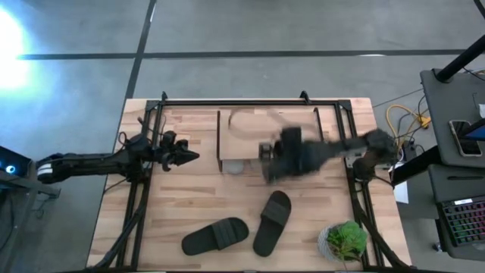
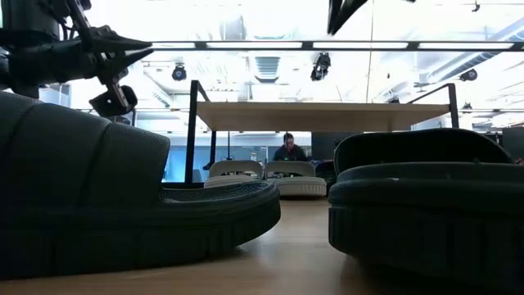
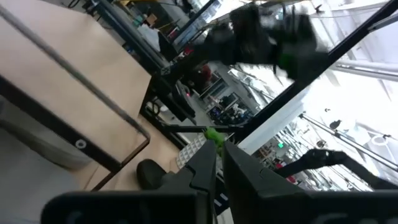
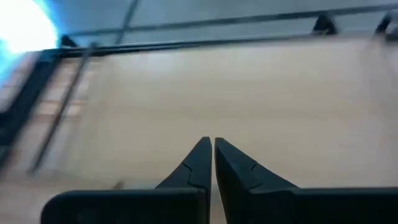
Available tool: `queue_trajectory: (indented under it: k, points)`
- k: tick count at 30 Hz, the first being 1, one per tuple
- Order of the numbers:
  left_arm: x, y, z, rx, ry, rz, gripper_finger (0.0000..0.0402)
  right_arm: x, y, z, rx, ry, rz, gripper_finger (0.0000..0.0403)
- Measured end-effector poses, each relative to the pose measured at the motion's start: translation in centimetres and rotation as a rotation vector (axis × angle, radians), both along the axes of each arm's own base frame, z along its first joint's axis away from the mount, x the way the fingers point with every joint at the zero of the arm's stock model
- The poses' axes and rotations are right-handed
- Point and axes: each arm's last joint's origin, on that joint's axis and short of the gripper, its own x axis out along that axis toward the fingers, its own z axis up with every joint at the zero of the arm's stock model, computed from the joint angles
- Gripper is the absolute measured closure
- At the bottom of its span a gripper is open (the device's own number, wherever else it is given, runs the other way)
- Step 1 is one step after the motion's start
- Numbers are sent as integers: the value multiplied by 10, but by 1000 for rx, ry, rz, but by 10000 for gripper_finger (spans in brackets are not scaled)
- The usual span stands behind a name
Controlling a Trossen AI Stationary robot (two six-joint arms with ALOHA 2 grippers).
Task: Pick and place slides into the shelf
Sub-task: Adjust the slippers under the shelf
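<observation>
While both arms hover: left gripper, right gripper — jaws closed, empty
Black slides: two on counter
Grey slides: two under shelf
Writing: none readable

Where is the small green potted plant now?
In the high view, the small green potted plant stands at the table's near right corner, right of two black slides.

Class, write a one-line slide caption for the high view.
Two black slides await on the table; right gripper over the shelf, left gripper beside it.
</observation>
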Motion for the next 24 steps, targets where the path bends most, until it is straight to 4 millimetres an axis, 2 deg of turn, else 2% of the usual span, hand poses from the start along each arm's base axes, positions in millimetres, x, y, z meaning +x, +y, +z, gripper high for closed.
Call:
queue_trajectory:
  k: [4,8,12,15,19,21,24]
  points:
    - [2,1,-2,-6,18,1,389,4,-74,13,71,46,48,390]
    - [3,1,-4,-10,38,-12,389,-1,-156,21,164,-18,99,390]
    - [4,1,-6,-35,49,-20,389,-18,-234,17,240,-116,98,390]
    - [4,1,-6,-38,50,-22,389,-37,-280,6,261,-114,1,390]
    - [4,1,-6,-61,52,-25,389,-54,-319,-2,215,-93,-89,390]
    - [4,1,-6,-62,54,-24,389,-55,-325,-3,187,-72,-67,390]
    - [4,1,-6,-69,54,3,389,-46,-337,-6,129,-74,53,390]
